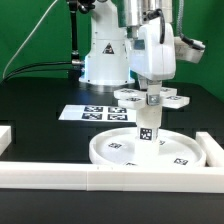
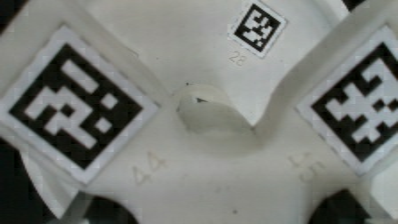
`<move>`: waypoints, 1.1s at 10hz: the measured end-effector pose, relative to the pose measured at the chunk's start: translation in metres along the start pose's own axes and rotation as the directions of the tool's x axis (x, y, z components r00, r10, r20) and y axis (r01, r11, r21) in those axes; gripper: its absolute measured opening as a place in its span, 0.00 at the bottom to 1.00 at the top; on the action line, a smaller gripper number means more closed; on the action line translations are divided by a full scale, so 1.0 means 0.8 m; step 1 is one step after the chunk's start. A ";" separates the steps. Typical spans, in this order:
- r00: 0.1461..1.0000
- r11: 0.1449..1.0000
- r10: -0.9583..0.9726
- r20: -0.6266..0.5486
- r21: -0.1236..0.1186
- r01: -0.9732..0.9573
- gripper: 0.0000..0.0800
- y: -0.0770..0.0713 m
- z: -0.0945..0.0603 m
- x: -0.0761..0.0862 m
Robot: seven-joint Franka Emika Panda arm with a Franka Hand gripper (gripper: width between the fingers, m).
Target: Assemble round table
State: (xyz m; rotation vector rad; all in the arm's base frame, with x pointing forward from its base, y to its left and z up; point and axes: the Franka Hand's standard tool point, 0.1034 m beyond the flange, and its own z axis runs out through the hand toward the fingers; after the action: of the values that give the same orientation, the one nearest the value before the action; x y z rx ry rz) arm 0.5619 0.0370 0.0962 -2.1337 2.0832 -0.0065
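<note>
The round disc [image 1: 118, 151] lies flat on the black table. The short post [image 1: 147, 128] stands upright on its middle. The four-armed cross piece [image 1: 152, 98] sits level on top of the post, its tagged arms spread out. My gripper [image 1: 150, 90] comes straight down onto the cross piece's middle and is shut on it. In the wrist view the cross piece [image 2: 214, 120] fills the frame, very close, with three tags showing. Two dark shapes at the frame's edge flank one arm; the fingertips themselves are not clear.
The marker board [image 1: 92, 113] lies behind the disc toward the exterior view's left. White border rails run along the front [image 1: 90, 179], the right [image 1: 214, 150] and the left [image 1: 5, 134]. The robot base [image 1: 105, 60] stands at the back.
</note>
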 end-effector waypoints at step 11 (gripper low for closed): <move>0.998 0.999 0.004 0.063 0.051 -0.007 0.81 -0.011 -0.046 -0.010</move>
State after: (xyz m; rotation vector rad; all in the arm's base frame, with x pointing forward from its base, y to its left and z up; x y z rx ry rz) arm 0.5659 0.0414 0.1341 -2.0710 2.0315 0.0072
